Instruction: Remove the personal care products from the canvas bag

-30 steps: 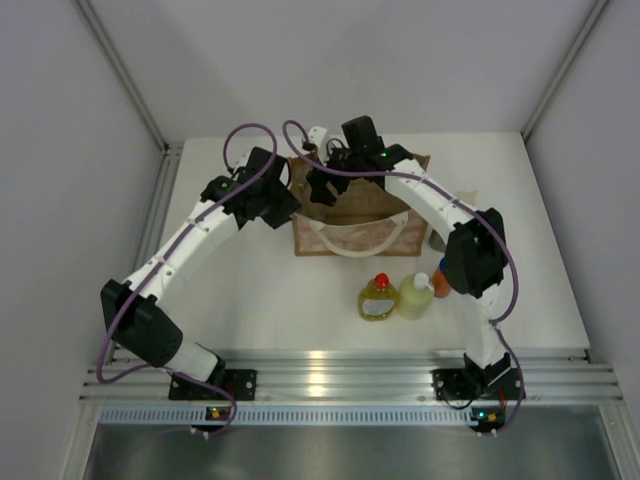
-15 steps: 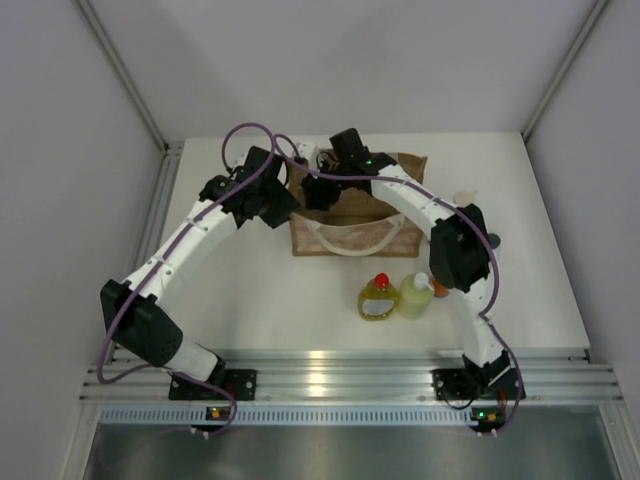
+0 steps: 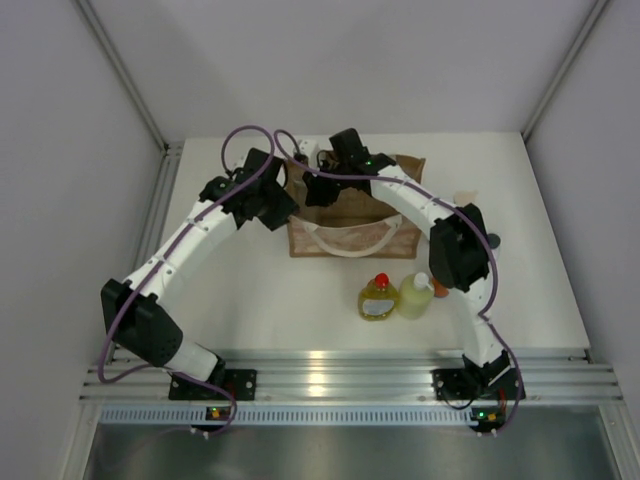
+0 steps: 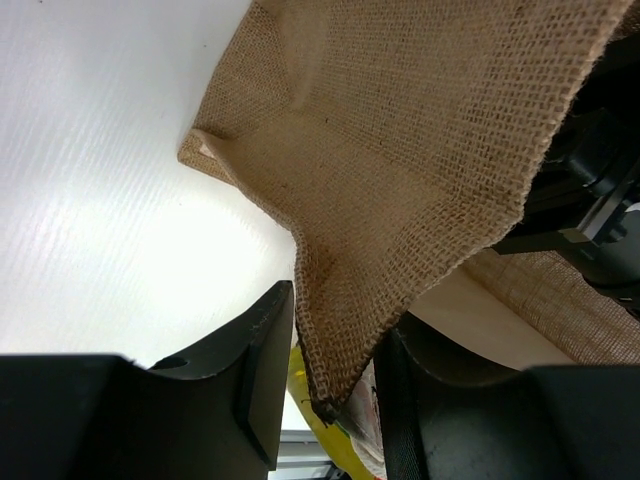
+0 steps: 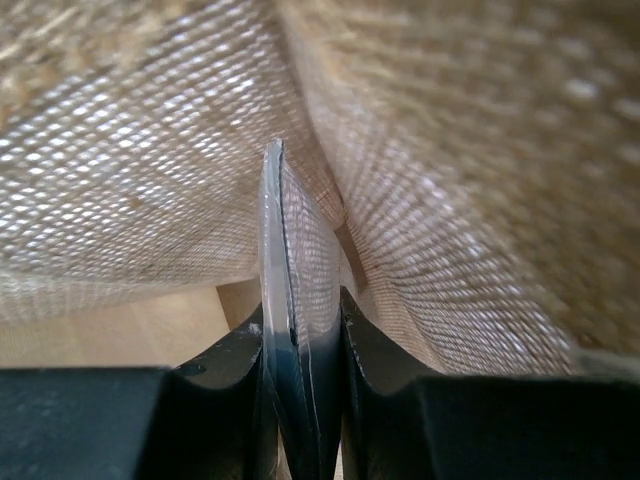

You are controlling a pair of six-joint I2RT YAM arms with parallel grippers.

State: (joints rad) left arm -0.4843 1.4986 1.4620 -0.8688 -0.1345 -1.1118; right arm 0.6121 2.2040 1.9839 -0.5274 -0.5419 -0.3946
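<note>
Reaching down into the canvas bag [image 3: 398, 232] from above, the right gripper [image 5: 300, 400] has its fingers pinched shut on the thin, flat edge of a silvery tube [image 5: 272, 250]. Woven tan cloth crowds in close on both sides of it. How much of the tube sits below the fingers, I cannot tell.

The left gripper [image 4: 335, 400] is clamped on the bag's left rim. A fold of the coarse weave is caught between its two black fingers [image 4: 262, 370], and the cloth rises away from them in a slanted sheet.

The bag stands near the far edge of the tabletop, about midway between the left and right edges. Its cream handle [image 3: 352, 236] loops across the side facing the near edge.

Closer to the near edge, right of the middle, a yellow red-capped bottle [image 3: 378, 298] stands upright on the white table [image 3: 260, 290]. A pale-green white-capped bottle [image 3: 415, 297] stands just beside it on the right. Past that, an orange bottle [image 3: 440, 289] shows only as a sliver behind the right arm, its cap hidden from where I stand.
</note>
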